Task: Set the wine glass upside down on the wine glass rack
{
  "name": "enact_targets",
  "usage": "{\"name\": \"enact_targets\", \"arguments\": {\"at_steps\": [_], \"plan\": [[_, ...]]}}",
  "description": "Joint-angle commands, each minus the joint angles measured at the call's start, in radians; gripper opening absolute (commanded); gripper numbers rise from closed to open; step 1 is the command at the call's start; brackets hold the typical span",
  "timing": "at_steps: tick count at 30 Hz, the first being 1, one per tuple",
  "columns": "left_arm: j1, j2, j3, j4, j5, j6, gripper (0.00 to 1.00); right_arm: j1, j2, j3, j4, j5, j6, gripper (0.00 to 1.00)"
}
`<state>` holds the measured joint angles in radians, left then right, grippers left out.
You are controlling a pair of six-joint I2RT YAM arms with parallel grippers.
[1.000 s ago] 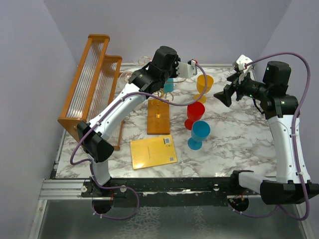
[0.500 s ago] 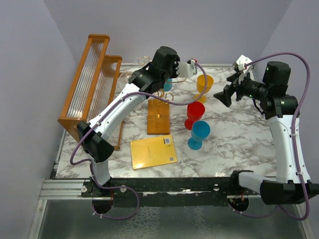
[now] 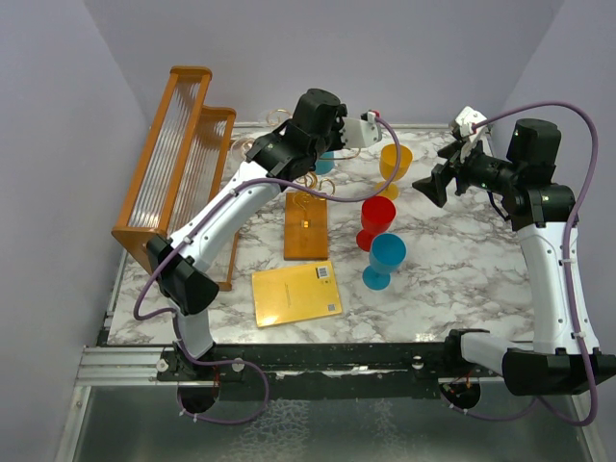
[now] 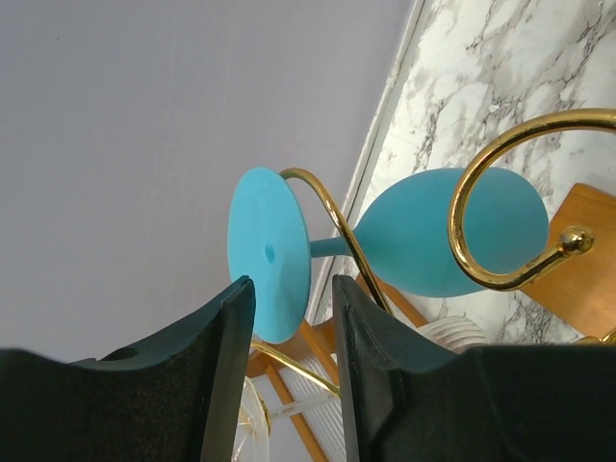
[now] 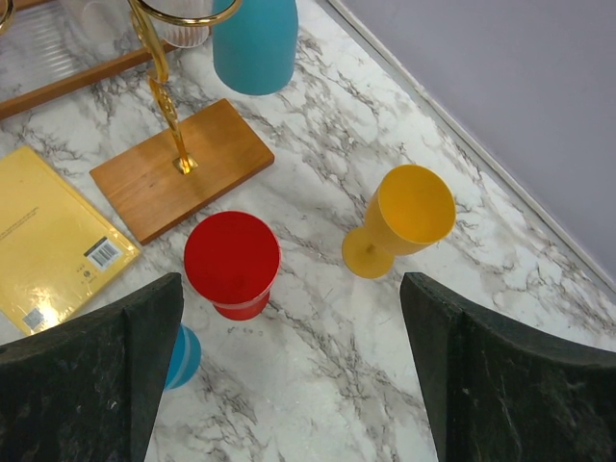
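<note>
On the marble table [image 3: 462,260] the gold wire rack [image 3: 306,226] stands on its wooden base at the back, with the left arm reaching over it. The glass [image 4: 433,241] hangs from one of the rack's curls, bowl down and clear of the base. The right gripper [image 5: 291,289] hovers wide open and empty, well apart from the rack, above the red cup [image 5: 232,262] and yellow cup [image 5: 409,217]. The left gripper [image 4: 292,289] sits just beside the foot [image 4: 269,255], jaws narrowly parted, with a gap showing between the foot and one finger, so it appears to hold nothing. The stem [image 4: 325,248] runs through the wire. The hanging looks done. What is left, I judge, is backing the left gripper away without knocking the foot.
</note>
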<state>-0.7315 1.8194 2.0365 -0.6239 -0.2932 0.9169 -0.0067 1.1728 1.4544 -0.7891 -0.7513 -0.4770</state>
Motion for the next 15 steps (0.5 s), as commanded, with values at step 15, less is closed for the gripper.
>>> {"name": "enact_targets", "arguments": {"at_steps": [15], "plan": [[-0.003, -0.145, 0.022, -0.054, 0.148, -0.111, 0.52, -0.004, -0.013, -0.026, 0.055, 0.008, 0.003, 0.94]]}}
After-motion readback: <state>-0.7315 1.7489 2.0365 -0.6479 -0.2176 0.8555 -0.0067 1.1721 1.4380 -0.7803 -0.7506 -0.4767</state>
